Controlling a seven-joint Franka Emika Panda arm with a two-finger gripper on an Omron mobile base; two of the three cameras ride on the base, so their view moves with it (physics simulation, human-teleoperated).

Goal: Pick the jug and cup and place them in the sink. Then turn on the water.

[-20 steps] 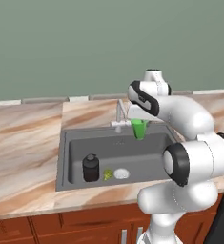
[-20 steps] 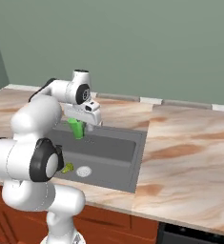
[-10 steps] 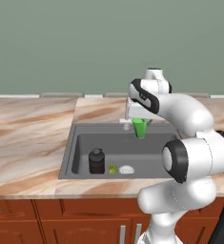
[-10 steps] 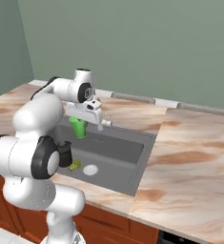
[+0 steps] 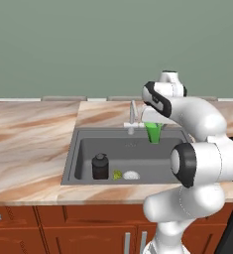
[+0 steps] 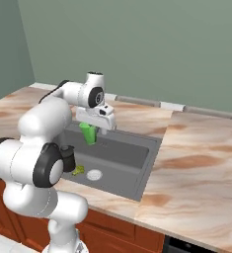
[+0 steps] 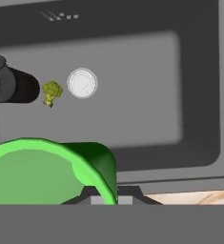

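The jug [image 5: 100,166] stands on the floor of the sink [image 5: 138,151], left of the white drain [image 5: 131,175], with a small yellow-green lump [image 5: 117,174] between them. Above the sink's front part, the gripper [image 5: 154,126] pinches the cup [image 5: 153,132], holding it in the air well in front of the faucet [image 5: 132,115].

- The dark jug [image 5: 100,166] stands upright in the sink [image 5: 138,154], at its left.
- The green cup [image 5: 153,132] hangs above the sink's front part.
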